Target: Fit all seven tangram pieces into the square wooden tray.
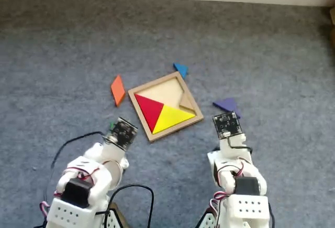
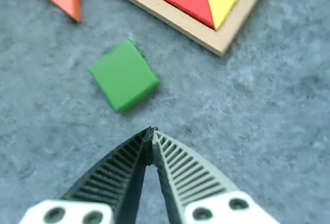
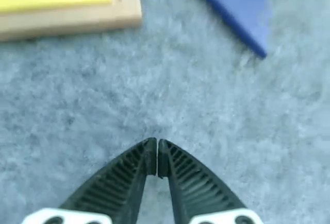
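Left fingers (image 2: 118, 177) and right fingers (image 3: 124, 183) are both pinched shut on nothing near the tray (image 2: 221, 39), and the green square (image 2: 124, 74) beside the tray could get shoved away if shut fingers come down on it without opening wide first.

On the tabletop (image 1: 261, 44) the tray (image 1: 140, 114) holds a big triangle (image 1: 149, 108) and, touching it at 3 o'clock, a second big triangle (image 1: 172, 117). Around the tray: a parallelogram (image 1: 118, 89) at 9 o'clock, a small triangle (image 1: 180, 69) at 12, a larger triangle (image 1: 227, 105) at 3, and a square block (image 2: 124, 74) at 8, just ahead of the left tool (image 2: 151, 133).
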